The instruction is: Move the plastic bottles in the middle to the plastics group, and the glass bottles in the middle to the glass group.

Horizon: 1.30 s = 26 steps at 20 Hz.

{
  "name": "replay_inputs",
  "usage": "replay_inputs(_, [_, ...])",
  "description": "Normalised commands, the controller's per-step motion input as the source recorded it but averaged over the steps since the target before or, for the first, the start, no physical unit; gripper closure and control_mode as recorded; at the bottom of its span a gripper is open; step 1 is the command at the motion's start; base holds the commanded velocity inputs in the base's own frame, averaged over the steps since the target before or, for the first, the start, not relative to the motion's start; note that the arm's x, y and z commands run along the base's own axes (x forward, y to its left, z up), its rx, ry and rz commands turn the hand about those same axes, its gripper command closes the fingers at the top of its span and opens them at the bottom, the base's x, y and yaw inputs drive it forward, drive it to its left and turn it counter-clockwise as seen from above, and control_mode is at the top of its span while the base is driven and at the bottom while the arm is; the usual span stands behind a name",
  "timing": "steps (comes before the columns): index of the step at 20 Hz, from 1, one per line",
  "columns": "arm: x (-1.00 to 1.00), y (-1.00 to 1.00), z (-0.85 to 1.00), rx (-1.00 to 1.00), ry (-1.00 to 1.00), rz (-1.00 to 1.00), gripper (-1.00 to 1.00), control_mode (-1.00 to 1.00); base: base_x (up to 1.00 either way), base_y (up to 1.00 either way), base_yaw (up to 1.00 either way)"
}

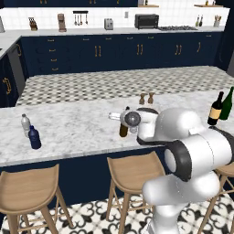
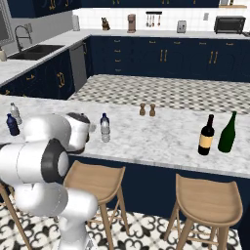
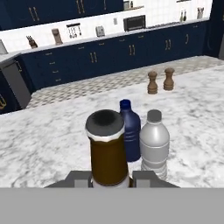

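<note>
Here, in the left base view, the pincer (image 1: 124,124) sits over the marble counter (image 1: 68,132), its wrist covering most of what it holds; a strip of the amber glass bottle (image 1: 123,129) shows just below and left of the wrist. Well off to the pincer's left, near the counter's front edge, stand the plastics group: a clear bottle (image 1: 25,125) and a navy bottle (image 1: 34,137) touching or nearly so. Well off to its right stand the glass group, a dark wine bottle (image 1: 215,109) with a tan label and a green wine bottle (image 1: 226,104) just behind it. Beyond the pincer stand two brown shakers (image 1: 146,98).

In the right base view, the arm's white body hides the fingers. Just to the right of the wrist stand the middle navy bottle (image 2: 103,118) and the middle clear bottle (image 2: 105,131), close together. The plastics group stands far left and the wine bottles far right.

In the hand view, the pincer (image 3: 111,178) is pinching the amber glass bottle high up, at its neck, one finger (image 3: 144,178) on each side, and the bottle rises upright between them with its dark cap nearest the camera. Just beyond it and slightly right stand the middle navy bottle and the middle clear bottle, side by side, the shakers farther back.
</note>
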Motion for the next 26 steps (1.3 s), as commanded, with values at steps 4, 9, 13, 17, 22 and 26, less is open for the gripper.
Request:
replay_inputs(4, [-0.14,-0.76,0.66,0.00,0.12,0.00,1.00,-1.00,0.00,0.00,0.00])
replay_inputs(9, [-0.08,-0.88,0.49,0.00,0.11,0.00,1.00,-1.00,0.00,0.00,0.00])
replay_inputs(13, [-0.04,-0.95,0.37,-0.01,0.12,0.00,1.00,-1.00,0.00,0.00,0.00])
replay_inputs(17, [0.00,-0.94,0.21,-0.03,0.09,0.00,1.00,-1.00,0.00,0.00,0.00])
replay_inputs(22, [0.00,-0.96,0.00,-0.08,0.05,0.00,1.00,-1.00,0.00,0.00,0.00])
replay_inputs(26, [-0.07,-0.84,0.00,-0.12,0.01,-0.01,1.00,-1.00,0.00,0.00,0.00])
